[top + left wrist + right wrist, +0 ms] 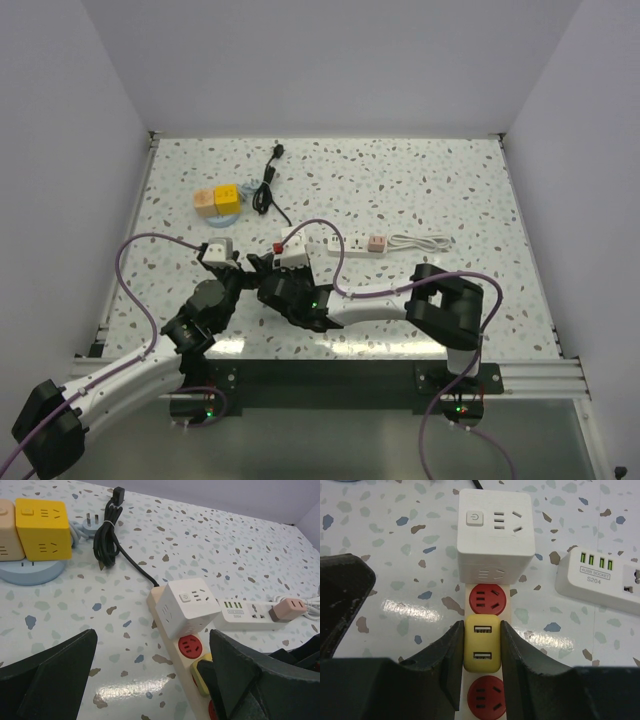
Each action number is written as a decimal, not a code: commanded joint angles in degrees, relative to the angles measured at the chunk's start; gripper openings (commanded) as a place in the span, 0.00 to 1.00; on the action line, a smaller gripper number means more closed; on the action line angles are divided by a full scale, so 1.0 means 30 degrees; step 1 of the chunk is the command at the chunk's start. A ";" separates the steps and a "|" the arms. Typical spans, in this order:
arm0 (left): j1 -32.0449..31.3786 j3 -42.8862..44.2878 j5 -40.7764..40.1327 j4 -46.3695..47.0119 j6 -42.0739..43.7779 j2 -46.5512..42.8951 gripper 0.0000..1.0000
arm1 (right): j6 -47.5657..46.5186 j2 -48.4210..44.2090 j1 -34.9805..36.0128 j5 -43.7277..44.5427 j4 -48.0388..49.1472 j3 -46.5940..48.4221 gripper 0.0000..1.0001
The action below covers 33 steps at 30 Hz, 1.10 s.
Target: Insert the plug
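A yellow two-port USB plug (481, 642) sits on a cream power strip (468, 611) between two red sockets. My right gripper (481, 630) is shut on the plug, one dark finger on each side. A white cube adapter (495, 527) sits on the strip's far end. In the left wrist view the plug (200, 672) shows partly behind the right gripper's finger, with the strip (172, 652) and cube (187, 607) beyond. My left gripper (152, 645) is open and empty, well above the table beside the strip's left side. From above, both grippers (235, 268) (275, 272) meet near the cube (293, 256).
A white S204 strip (245, 615) with a pink plug (287, 609) lies to the right, also seen from above (358, 244). Yellow (42, 530) and orange cube adapters on a blue round base (30, 572) sit far left. A coiled black cable (107, 535) lies behind.
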 commanded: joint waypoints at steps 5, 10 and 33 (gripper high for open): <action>0.0149 0.0077 -0.0402 0.0137 -0.0082 -0.0161 1.00 | 0.1960 0.2276 0.0675 -0.4380 -0.3644 -0.2429 0.00; 0.0149 0.0077 -0.0402 0.0079 -0.0052 -0.0190 1.00 | 0.2928 0.3007 0.0939 -0.4996 -0.3702 -0.3103 0.00; 0.0149 0.0048 -0.0226 -0.0185 -0.0140 -0.0688 1.00 | 0.5536 0.4970 0.2550 -0.6666 -0.4083 -0.5009 0.00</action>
